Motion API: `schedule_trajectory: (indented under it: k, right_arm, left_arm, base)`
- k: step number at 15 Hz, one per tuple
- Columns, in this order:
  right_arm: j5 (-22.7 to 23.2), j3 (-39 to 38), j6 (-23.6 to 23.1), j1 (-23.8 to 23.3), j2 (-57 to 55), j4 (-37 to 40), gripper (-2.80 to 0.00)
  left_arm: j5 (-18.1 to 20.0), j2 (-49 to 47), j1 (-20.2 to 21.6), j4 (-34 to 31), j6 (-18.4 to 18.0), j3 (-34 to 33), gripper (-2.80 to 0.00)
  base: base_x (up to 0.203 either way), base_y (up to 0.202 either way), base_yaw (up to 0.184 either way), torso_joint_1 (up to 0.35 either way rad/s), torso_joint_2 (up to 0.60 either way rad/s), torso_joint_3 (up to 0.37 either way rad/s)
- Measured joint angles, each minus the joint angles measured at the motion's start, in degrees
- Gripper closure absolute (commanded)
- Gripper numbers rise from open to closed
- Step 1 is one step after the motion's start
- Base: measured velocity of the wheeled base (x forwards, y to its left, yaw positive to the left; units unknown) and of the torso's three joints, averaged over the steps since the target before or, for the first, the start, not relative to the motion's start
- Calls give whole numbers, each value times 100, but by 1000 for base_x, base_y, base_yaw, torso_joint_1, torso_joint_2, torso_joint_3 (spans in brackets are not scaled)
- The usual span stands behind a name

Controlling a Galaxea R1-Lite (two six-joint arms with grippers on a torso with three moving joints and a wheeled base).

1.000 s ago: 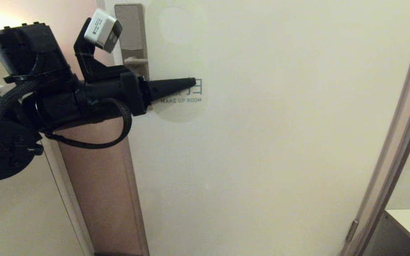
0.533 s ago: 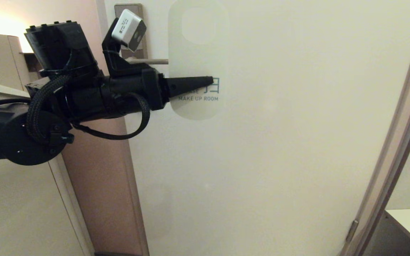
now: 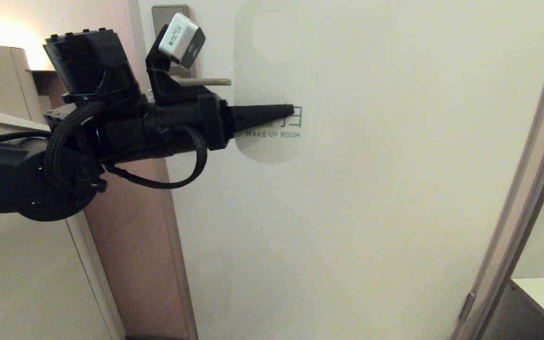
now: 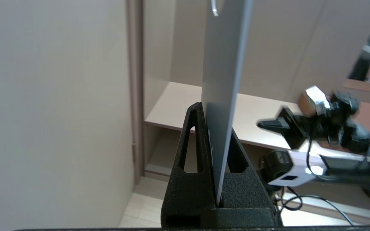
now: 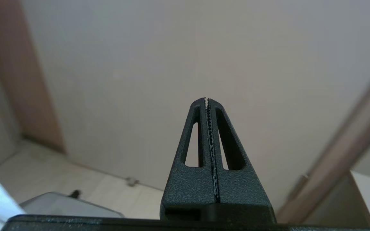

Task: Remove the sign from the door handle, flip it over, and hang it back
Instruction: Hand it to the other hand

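The sign (image 3: 274, 85), pale "MAKE UP ROOM" face out, stands upright at upper centre, seemingly just clear of the door handle (image 3: 206, 81) tip to its left. The left gripper (image 3: 291, 111) pinches its lower part. The right gripper (image 5: 207, 99) is clenched empty.

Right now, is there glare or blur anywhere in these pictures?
Head view: warm glare at the top-left corner; the pale sign barely stands out from the door. Left wrist view: the right arm is smeared, the left end effector crisp. Right wrist view: background soft.
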State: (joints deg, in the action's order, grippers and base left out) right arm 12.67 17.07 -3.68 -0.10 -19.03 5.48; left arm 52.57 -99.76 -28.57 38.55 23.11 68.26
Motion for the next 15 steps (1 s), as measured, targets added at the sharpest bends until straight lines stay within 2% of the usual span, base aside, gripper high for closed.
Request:
schedule_trajectory:
  k: [7, 9, 11, 15]
  right_arm:
    - [898, 1972, -1, 0, -2381, -242, 0]
    - [1371, 2438, -11, 0, -2947, -283, 0]
    - [1993, 2666, -39, 2, -3325, -287, 0]
    - [2324, 2755, -33, 5, -3676, -287, 0]
  left_arm:
    - [-1, -75, -315, -14, 106, 274, 0]
    - [-7, -125, -413, -5, 108, 302, 0]
    - [-1, -193, -437, -5, 116, 383, 0]
    - [0, -415, -533, -3, 122, 709, 0]
  base:
    - [0, 0, 0, 0, 0, 0]
    - [0, 0, 0, 0, 0, 0]
    - [0, 0, 0, 0, 0, 0]
    - [0, 0, 0, 0, 0, 0]
